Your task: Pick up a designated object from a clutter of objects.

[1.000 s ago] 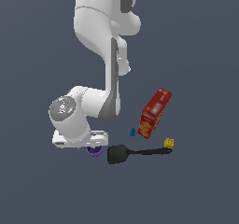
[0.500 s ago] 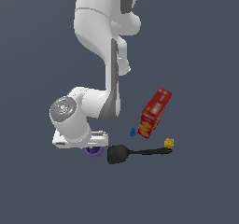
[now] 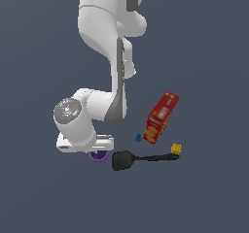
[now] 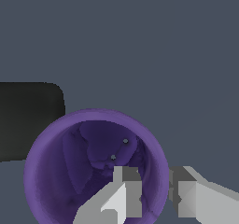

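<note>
While the white arm bends low over the dark grey counter [image 3: 209,57], its gripper [image 4: 155,192] sits right at the small purple tapered cup [image 3: 99,157], which in the exterior view peeks out just beneath the arm's wrist housing, at the exterior view's left end of the clutter. Seen from the wrist, the purple cup [image 4: 95,164] fills much of the picture, its open mouth facing the camera and its inside mottled dark violet. One of the fingers [image 4: 122,195] reaches down inside the cup's mouth, while the other stands just outside the rim, so the cup's wall lies in the narrow gap between them; whether the pads are actually pressing on that wall cannot be told. Just beside the cup lies the black spatula [image 3: 141,158], its broad blade nearest the cup and its thin handle running toward the exterior view's right, where a small yellow cube [image 3: 176,149] sits at its far end. A red-orange rectangular box [image 3: 161,117] stands tilted above the handle, with a tiny blue piece [image 3: 138,138] near its lower corner.
</note>
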{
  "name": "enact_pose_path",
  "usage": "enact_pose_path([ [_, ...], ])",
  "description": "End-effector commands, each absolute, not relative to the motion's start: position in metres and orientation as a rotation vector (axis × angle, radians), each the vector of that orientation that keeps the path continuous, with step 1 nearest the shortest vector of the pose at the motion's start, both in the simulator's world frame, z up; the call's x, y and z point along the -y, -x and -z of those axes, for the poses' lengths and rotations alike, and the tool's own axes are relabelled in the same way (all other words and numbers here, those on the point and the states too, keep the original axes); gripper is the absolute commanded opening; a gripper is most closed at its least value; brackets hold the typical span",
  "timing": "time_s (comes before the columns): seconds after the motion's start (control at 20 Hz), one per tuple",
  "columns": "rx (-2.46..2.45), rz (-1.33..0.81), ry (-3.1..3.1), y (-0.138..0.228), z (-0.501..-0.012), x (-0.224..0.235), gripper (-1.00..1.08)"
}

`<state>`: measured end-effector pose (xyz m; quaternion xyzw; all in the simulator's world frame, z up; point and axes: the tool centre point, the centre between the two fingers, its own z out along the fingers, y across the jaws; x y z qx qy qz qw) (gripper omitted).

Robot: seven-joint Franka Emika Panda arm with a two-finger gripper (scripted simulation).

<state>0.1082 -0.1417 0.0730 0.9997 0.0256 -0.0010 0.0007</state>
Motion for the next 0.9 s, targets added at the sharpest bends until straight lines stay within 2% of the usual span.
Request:
enact_pose_path([
  [0.0, -0.081, -0.001, -3.139, -0.105, -0.079, 0.137, -1.00],
  [0.4, -0.082, -0.001, -3.139, -0.081, -0.106, 0.111, -1.00],
  [0.85, -0.082, -0.001, -3.139, -0.036, -0.156, 0.063, -1.00],
])
